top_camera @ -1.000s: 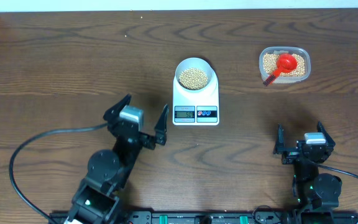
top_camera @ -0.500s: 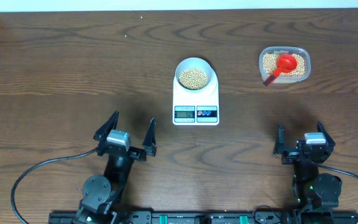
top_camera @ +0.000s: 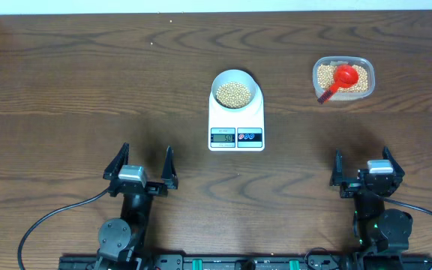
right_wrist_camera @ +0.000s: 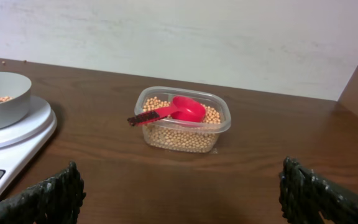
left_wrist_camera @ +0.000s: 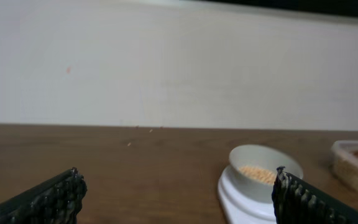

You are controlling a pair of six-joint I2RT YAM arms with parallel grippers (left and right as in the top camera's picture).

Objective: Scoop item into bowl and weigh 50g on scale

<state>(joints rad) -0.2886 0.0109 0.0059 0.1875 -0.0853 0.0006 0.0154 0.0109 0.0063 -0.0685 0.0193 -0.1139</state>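
Note:
The pale bowl (top_camera: 235,90) sits on the back of the white scale (top_camera: 236,129) at the table's middle and holds tan beans (top_camera: 232,93). From the left wrist the bowl (left_wrist_camera: 265,176) and the scale (left_wrist_camera: 241,200) appear at lower right. A clear tub (top_camera: 343,77) at the back right holds more beans with a red scoop (top_camera: 341,77) lying in it. My left gripper (top_camera: 140,166) is open near the front left, holding nothing. My right gripper (top_camera: 362,168) is open at the front right, also holding nothing. In the right wrist view the tub (right_wrist_camera: 183,121) and scoop (right_wrist_camera: 178,110) lie ahead.
Black cables (top_camera: 43,221) loop from the grippers out beside the arms to the front edge. A pale wall (left_wrist_camera: 179,68) rises behind the table's far edge. The scale's display (top_camera: 222,136) and its two buttons (top_camera: 250,136) face the front.
My left arm has drawn back toward the front edge and turned straight, away from the scale. The right arm, bowl, scale and tub have not moved.

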